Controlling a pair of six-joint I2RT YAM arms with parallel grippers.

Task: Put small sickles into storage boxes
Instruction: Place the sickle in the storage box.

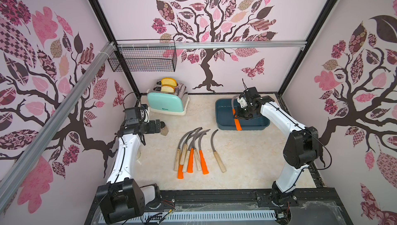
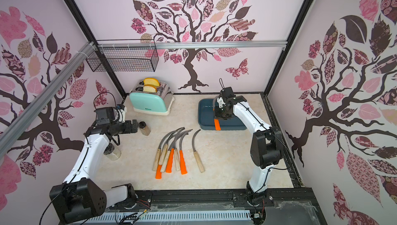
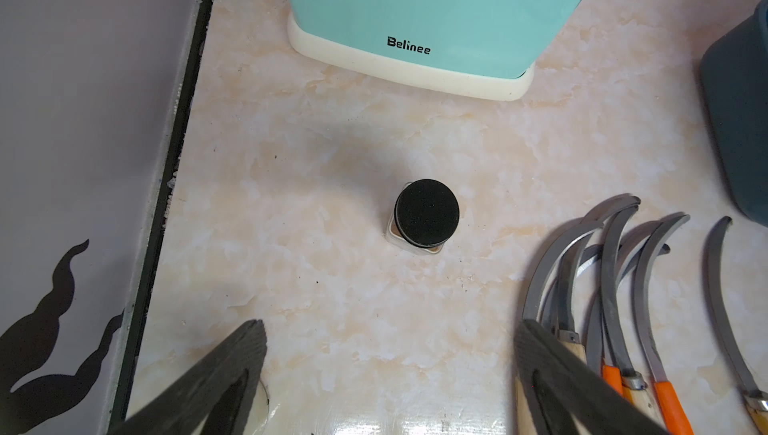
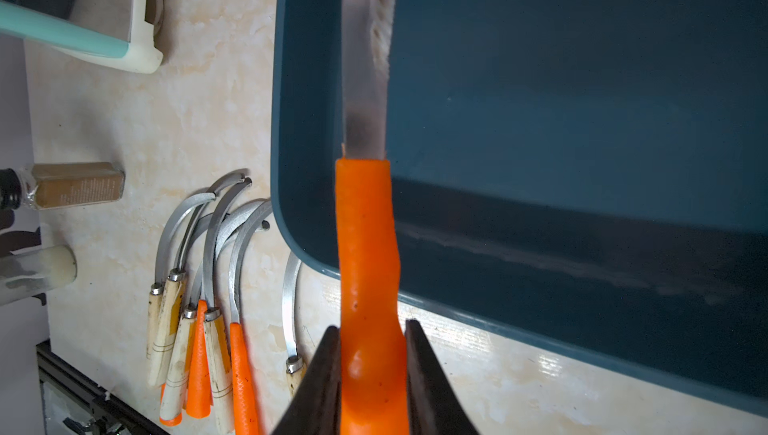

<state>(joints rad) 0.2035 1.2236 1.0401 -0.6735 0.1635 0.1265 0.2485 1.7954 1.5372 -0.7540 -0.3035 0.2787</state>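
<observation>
Nearest, on a pale marbled table [image 1: 247, 159], a heap of small sickles [image 1: 191, 153] is seen, about seven, fanned and overlapping, with one more sickle [image 1: 217, 150] lying just beside it. Their blades are thin, curved, dull grey metal. Some handles are smooth bright orange plastic, the others pale, scuffed wood with metal collars. All of these are left to be moved.

Further back on the left, the left claw [image 3: 389, 325] is held spread wide and empty above a small square spice jar [image 3: 427, 212] with a round black lid.

To the right, the right claw [image 4: 372, 327] is pressed tight on the orange handle of one sickle [image 4: 365, 246]. The blade is held over the inside of the storage box [image 1: 223, 116], and the handle crosses its near rim. Whether the sickle touches the box cannot be told. The box is a shallow, dark teal, glossy plastic tray with rounded corners. No sickle is seen lying in it, so the task is judged barely begun: the first drop is not yet done.

Farthest back, a mint toaster [image 1: 166, 103] with bread and a black wire basket [image 1: 146, 59] on the wall are seen.
</observation>
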